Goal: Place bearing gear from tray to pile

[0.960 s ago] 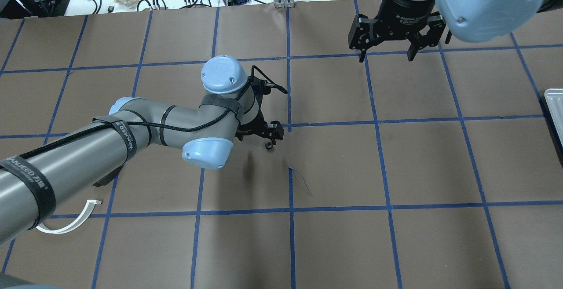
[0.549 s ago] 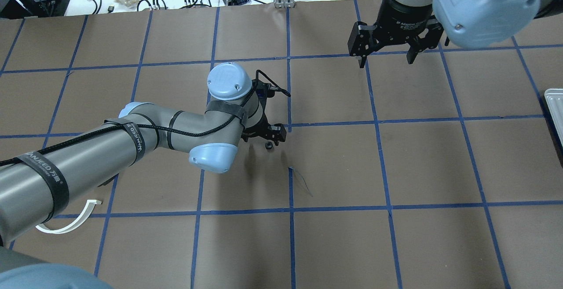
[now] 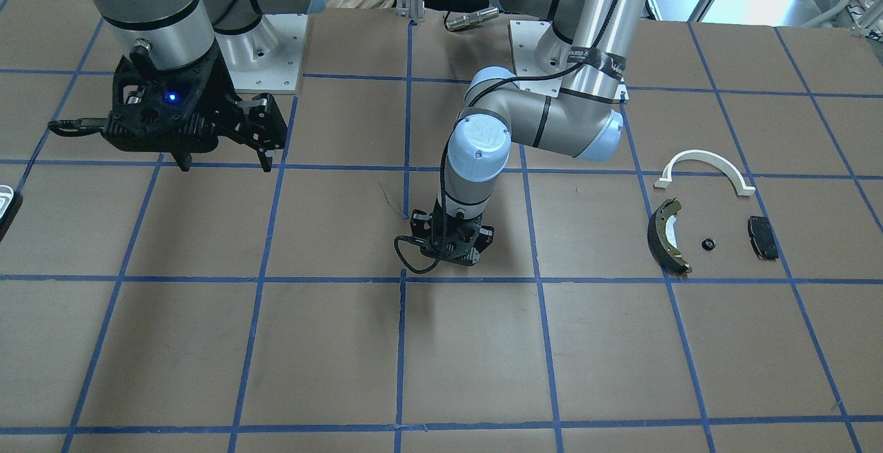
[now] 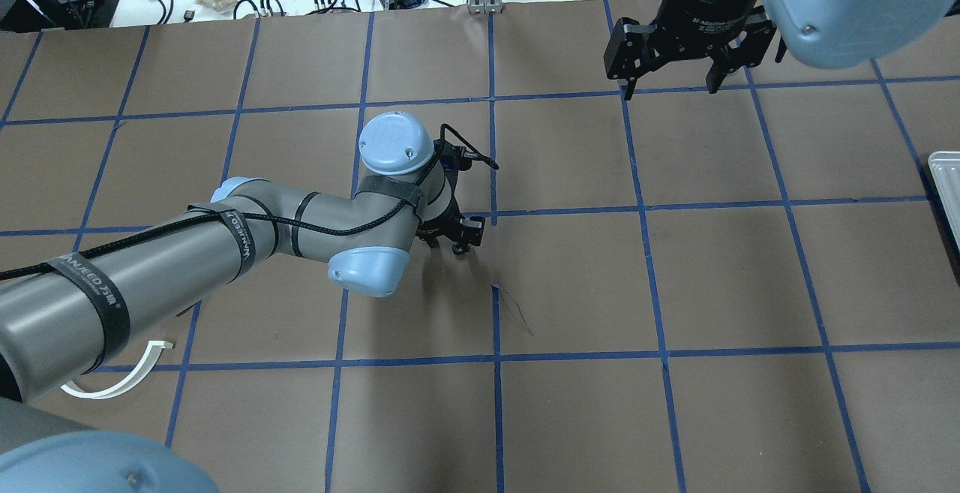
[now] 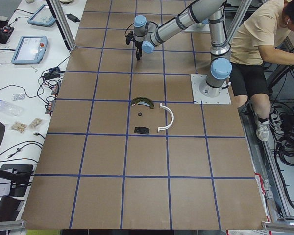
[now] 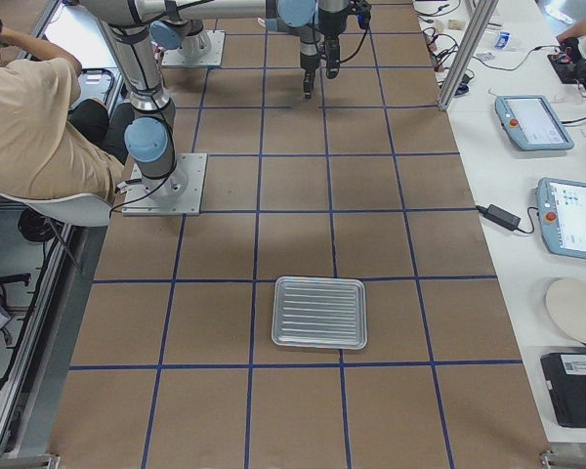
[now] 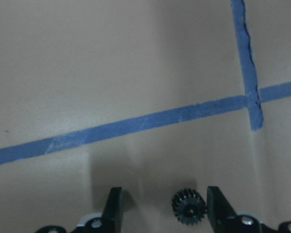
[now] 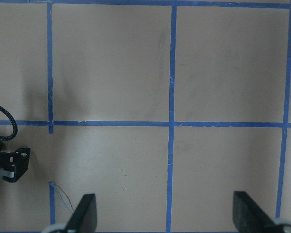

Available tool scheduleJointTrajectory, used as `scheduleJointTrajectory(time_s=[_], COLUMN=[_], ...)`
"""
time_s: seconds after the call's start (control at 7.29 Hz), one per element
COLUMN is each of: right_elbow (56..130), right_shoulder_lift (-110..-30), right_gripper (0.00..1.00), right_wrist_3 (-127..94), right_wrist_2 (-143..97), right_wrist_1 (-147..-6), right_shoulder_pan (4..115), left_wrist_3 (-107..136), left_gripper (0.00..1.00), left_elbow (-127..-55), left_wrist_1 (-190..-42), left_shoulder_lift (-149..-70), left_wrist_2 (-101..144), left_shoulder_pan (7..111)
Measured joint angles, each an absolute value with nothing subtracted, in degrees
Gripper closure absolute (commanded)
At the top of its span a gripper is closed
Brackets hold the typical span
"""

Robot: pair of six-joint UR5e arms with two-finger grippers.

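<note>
Black bearing gear (image 7: 189, 209) lies on the bench (image 4: 675, 290) between the parted left fingers (image 7: 114, 208), hard by one. The arm's strap (image 4: 244, 238) reads "WANJEED"; the right fingers (image 8: 85, 211), under a "2F Adaptive" label, gape empty.

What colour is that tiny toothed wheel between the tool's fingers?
Black; the gear shows best in the left wrist view.
</note>
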State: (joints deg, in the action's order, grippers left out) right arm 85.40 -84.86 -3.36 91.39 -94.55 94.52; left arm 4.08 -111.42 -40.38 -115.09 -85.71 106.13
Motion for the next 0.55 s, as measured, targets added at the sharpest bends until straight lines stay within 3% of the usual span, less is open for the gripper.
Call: scheduleJointTrajectory(time_s=[0.55], right_elbow=[85.6], right_shoulder_lift=[-85.5], right_gripper=[0.00], right_wrist_3=[-3.5], right_wrist_2=[91.5], right_wrist_1=[-94.7], right_shoulder_pan=[94.4], left_wrist_3=[3.2], left_gripper=[1.00], left_elbow=[-107.7], left_wrist_1=[-41.5], left_shoulder_lift=[-113.9], left_wrist_2=[-86.2], left_shoulder_pan=[105.0])
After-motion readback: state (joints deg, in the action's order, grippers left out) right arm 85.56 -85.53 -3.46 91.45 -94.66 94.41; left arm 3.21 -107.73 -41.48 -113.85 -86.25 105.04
